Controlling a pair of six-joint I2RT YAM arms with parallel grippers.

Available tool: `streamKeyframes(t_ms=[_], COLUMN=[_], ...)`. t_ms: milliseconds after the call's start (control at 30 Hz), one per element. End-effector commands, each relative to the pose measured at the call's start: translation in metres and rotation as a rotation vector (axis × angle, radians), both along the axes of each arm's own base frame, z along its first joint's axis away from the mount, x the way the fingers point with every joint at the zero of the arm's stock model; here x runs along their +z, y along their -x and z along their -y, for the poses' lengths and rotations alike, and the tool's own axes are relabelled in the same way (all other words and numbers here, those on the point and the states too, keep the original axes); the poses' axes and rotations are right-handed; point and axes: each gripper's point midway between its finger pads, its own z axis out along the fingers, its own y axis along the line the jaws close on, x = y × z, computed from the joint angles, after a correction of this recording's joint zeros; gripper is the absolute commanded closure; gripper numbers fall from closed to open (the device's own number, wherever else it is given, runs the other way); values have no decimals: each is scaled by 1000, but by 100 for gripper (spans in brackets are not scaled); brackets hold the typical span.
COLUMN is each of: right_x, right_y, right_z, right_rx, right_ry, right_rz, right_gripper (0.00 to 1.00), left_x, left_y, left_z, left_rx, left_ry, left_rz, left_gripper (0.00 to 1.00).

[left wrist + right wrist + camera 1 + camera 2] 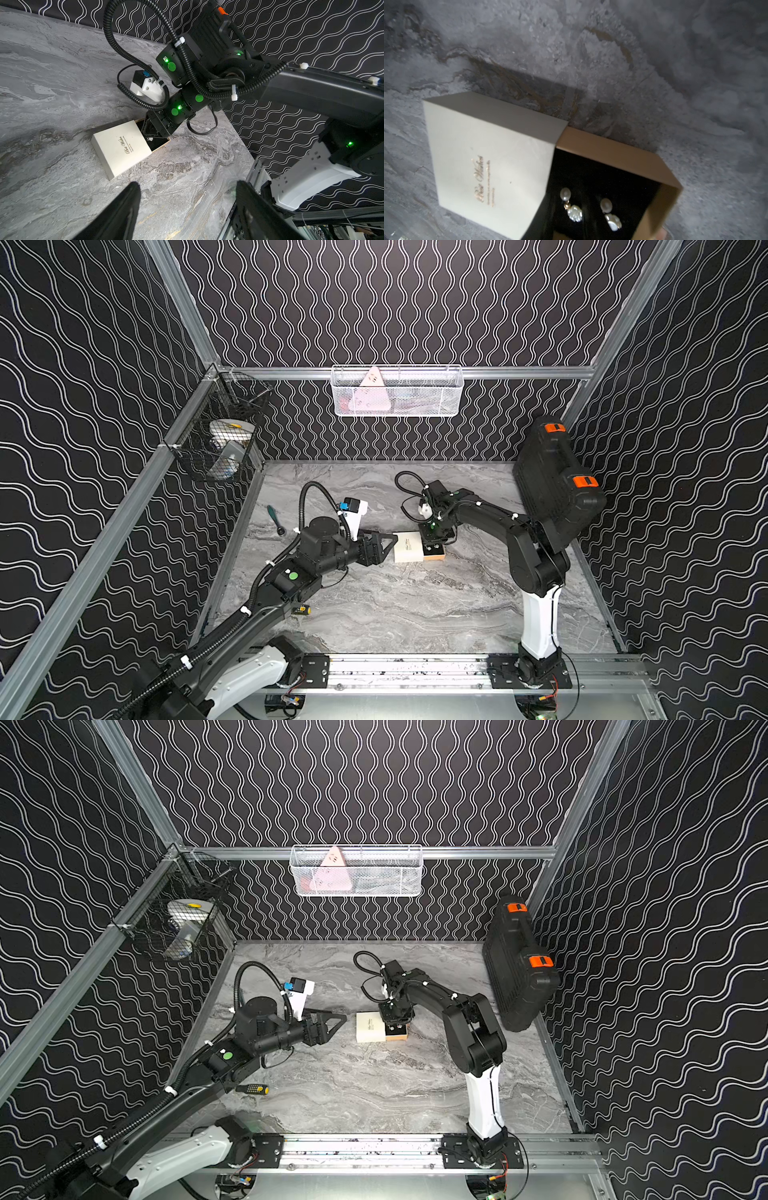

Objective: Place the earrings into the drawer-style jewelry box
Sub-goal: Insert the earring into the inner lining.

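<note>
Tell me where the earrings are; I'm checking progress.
In the right wrist view, both earrings lie side by side in the black-lined tray pulled out of the jewelry box.

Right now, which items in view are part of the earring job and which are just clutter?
Job:
- earrings, both lying in the pulled-out tray
- drawer-style jewelry box

Lying about:
- black case with orange latches
- teal-handled tool
- yellow-and-black hand tool
- white wire basket
- black mesh basket
</note>
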Motion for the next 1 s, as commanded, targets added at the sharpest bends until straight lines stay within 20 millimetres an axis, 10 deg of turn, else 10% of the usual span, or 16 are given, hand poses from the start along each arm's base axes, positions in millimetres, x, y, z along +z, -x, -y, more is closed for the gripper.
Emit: streamKeyframes(t_ms=[0,633,967], right_x=[5,90,96], right_y=[2,-10,-11], right_z=[1,8,66], right_rx=[3,-65,-337], right_ry=[4,-181,-402], right_rz=[5,302,358], right_gripper=[74,77,64], left_x=[6,-10,-83], left_y=[-2,-36,-74], left_z=[1,-2,3], left_rx=[-4,101,189], left_ry=[9,-42,-171], left_rz=[32,74,-125], left_gripper=[22,25,21])
